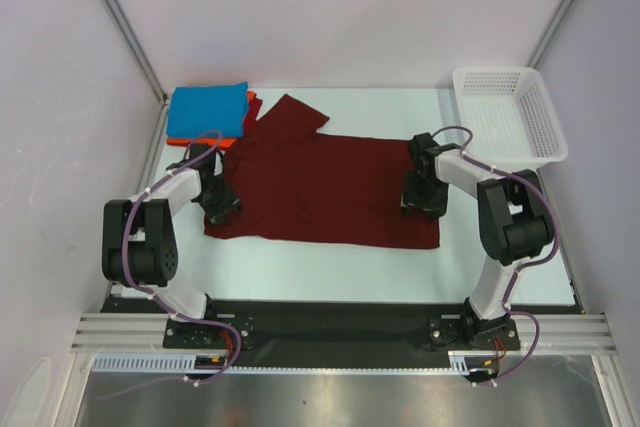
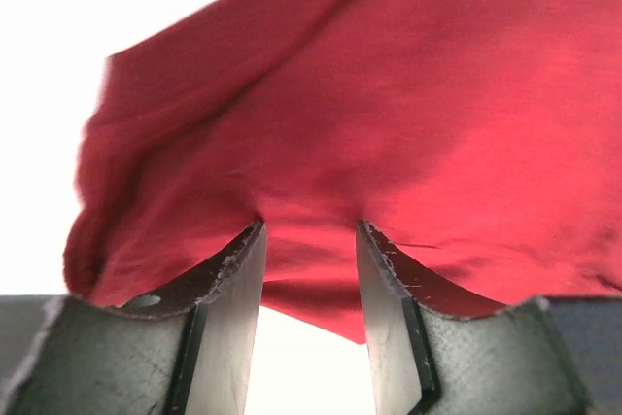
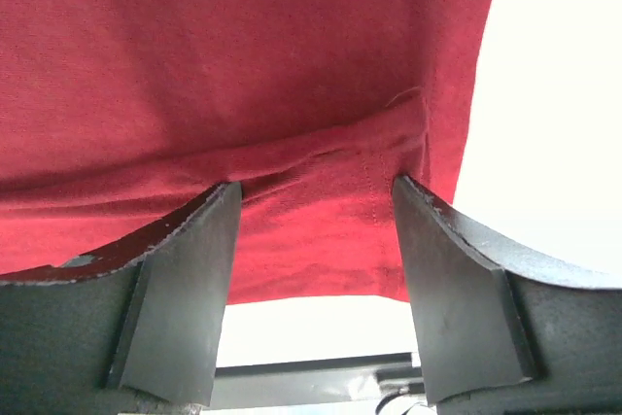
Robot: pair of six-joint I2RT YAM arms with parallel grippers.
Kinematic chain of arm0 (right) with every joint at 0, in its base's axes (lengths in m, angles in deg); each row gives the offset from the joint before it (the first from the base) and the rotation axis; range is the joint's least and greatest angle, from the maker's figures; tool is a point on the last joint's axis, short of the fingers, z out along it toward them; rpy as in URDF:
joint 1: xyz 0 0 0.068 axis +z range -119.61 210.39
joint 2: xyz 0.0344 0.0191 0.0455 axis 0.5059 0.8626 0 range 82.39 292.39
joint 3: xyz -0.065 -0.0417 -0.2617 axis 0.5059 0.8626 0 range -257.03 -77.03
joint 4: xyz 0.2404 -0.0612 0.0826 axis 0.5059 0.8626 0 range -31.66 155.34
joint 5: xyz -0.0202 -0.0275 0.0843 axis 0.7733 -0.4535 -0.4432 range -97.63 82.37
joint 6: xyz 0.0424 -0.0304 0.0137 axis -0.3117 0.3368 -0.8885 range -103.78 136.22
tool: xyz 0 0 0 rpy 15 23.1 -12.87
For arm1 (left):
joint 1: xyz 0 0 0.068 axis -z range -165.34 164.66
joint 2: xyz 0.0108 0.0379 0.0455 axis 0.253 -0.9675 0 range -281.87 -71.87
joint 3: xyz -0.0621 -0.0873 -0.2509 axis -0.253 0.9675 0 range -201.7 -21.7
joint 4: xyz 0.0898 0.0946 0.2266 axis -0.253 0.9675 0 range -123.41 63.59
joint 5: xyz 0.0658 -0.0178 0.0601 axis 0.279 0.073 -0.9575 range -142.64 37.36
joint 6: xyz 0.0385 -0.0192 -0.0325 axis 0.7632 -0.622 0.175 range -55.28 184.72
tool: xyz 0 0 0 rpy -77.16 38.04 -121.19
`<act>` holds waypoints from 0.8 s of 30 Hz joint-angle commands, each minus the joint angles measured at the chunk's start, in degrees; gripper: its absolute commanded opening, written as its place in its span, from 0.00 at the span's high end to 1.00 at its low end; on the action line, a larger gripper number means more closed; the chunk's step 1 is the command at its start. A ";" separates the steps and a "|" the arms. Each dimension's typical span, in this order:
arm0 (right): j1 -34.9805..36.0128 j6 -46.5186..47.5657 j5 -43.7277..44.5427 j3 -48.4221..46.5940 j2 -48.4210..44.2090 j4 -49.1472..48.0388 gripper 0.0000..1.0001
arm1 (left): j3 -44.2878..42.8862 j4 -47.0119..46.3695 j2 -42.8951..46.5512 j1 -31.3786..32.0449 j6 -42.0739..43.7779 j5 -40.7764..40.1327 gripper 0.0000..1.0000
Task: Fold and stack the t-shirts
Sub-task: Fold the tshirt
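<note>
A dark maroon t-shirt (image 1: 320,187) lies spread across the middle of the table, with one sleeve (image 1: 290,112) reaching toward the back. My left gripper (image 1: 220,205) is down on its left edge. In the left wrist view the left gripper (image 2: 309,227) is open, both fingertips touching the maroon cloth (image 2: 389,114). My right gripper (image 1: 422,197) rests on the shirt's right side near the hem. The right gripper (image 3: 314,184) is also open, tips pressed on the cloth (image 3: 243,65) with a small fold between them. A folded bright blue t-shirt (image 1: 208,109) lies on an orange-red one (image 1: 176,139) at the back left.
A white mesh basket (image 1: 505,112) stands at the back right corner. Grey walls close in the left, right and back. The black arm-mount rail (image 1: 330,322) runs along the near edge.
</note>
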 commanded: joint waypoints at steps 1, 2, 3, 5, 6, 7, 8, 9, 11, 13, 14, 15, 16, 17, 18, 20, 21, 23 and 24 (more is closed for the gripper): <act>-2.66 -0.71 2.02 4.16 -2.48 0.20 0.32 | 1.69 3.48 0.32 -0.98 -2.95 -4.07 0.52; -3.19 -0.63 2.54 4.61 -2.92 0.29 0.31 | 1.96 4.10 -0.39 -1.16 -3.13 -3.71 0.52; -4.33 -0.80 2.72 5.05 -3.01 0.29 0.31 | 2.57 5.06 -1.00 -1.16 -3.13 -3.71 0.51; -5.56 -0.80 2.90 5.92 -3.01 0.81 0.31 | 3.62 4.99 -1.62 -1.16 -2.43 -4.41 0.51; -6.00 -0.63 2.81 6.02 -2.84 1.25 0.31 | 4.76 5.07 -1.63 -1.33 -2.25 -4.67 0.50; -6.62 -0.71 3.07 6.19 -2.84 1.69 0.31 | 5.12 5.34 -1.45 -1.25 -2.25 -4.94 0.50; -6.80 -0.54 3.34 6.54 -2.92 1.96 0.30 | 5.47 5.43 -0.75 -1.33 -1.99 -4.94 0.50; -6.89 -0.10 3.34 6.72 -3.45 2.31 0.30 | 6.61 5.69 -0.14 -1.33 -1.98 -4.94 0.50; -7.06 0.17 3.51 7.33 -4.06 2.66 0.30 | 8.45 5.95 2.14 -1.33 -1.98 -5.55 0.51; -7.33 0.25 2.64 8.47 -4.94 3.01 0.30 | 11.18 6.30 5.92 -1.33 -2.07 -6.69 0.50; -7.41 0.25 2.72 9.35 -5.21 3.45 0.30 | 12.75 7.09 7.67 -1.42 -2.16 -6.79 0.49; -7.33 0.17 2.64 9.88 -6.08 3.36 0.30 | 13.38 7.18 8.21 -1.33 -2.07 -6.70 0.48; -7.41 0.25 2.20 10.32 -6.44 3.10 0.30 | 14.17 7.01 8.65 -1.33 -1.99 -6.52 0.48; -7.42 0.25 2.20 10.93 -6.70 3.36 0.30 | 15.83 7.27 9.44 -1.33 -2.42 -6.26 0.47; -7.42 0.25 2.28 11.03 -6.96 3.54 0.30 | 16.72 7.01 9.71 -1.33 -2.68 -5.65 0.47; -7.42 0.43 2.28 11.12 -7.23 4.15 0.30 | 16.99 7.88 10.32 -0.55 -3.30 -4.59 0.47; -7.42 0.52 2.28 11.03 -7.41 4.50 0.30 | 16.82 8.50 11.81 0.07 -3.82 -4.94 0.47; -7.50 0.61 2.90 10.85 -8.72 6.25 0.30 | 16.81 10.51 13.83 0.16 -4.97 -5.55 0.46; -7.59 0.43 2.81 11.46 -9.60 6.70 0.30 | 16.90 10.96 16.28 0.16 -5.32 -5.73 0.46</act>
